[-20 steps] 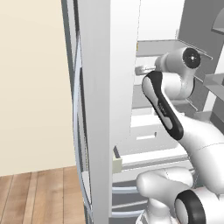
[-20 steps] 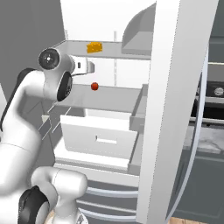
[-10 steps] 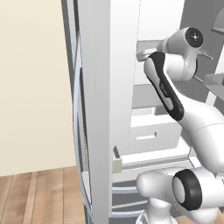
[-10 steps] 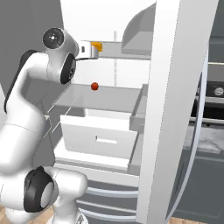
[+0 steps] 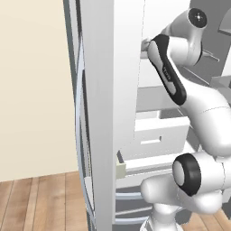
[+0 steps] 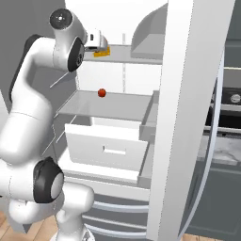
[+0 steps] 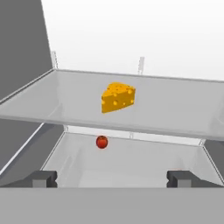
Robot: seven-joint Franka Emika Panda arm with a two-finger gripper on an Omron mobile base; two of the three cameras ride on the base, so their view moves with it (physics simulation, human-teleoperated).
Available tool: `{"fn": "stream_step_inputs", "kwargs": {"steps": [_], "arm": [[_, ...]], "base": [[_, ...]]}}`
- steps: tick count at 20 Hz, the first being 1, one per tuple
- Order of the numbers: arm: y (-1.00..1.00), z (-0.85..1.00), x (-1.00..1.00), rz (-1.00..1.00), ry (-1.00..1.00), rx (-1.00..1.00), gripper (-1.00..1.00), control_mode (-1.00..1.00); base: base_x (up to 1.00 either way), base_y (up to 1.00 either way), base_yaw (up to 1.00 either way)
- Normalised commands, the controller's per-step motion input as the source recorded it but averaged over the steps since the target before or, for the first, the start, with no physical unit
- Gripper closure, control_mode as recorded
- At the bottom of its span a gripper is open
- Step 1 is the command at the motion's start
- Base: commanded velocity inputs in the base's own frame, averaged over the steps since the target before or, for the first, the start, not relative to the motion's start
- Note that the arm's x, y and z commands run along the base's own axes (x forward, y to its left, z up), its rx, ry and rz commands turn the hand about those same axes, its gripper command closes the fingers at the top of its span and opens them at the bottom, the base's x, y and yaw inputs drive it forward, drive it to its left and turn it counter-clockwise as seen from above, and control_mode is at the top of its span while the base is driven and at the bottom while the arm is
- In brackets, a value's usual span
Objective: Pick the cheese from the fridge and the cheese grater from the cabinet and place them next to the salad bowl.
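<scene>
Nothing collected yet: the yellow-orange cheese wedge sits at twelve o'clock on the grey fridge shelf, ahead of the empty, wide-open gripper

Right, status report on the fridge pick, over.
Gripper open, short of the shelf. Cheese sits untouched on it. Nothing between them; small red ball one shelf below.

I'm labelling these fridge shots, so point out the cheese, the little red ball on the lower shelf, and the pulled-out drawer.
cheese point(image 7: 117, 97), hand view, front face of the wedge.
red ball point(image 7: 101, 141), hand view, its middle.
drawer point(image 6: 107, 148), right base view, its front panel.
</scene>
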Motion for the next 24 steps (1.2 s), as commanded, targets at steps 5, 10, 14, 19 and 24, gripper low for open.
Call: {"fn": "stream_step_inputs", "kwargs": {"steps": [5, 10, 14, 19, 24], "arm": [[0.01, -0.07, 0.28, 0.00, 0.10, 0.00, -1.00, -1.00], [0.00, -0.25, 0.30, 0.02, 0.14, 0.01, -1.00, -1.00], [0.00, -0.18, 0.30, 0.00, -0.01, 0.00, -1.00, -1.00], [0.00, -0.08, 0.40, 0.00, -0.06, 0.01, -1.00, -1.00], [0.03, -0.08, 0.39, 0.00, -0.04, 0.01, -1.00, -1.00]], "base": [[0.00, 0.00, 0.00], [0.00, 0.00, 0.00], [0.00, 0.00, 0.00], [0.00, 0.00, 0.00], [0.00, 0.00, 0.00]]}}
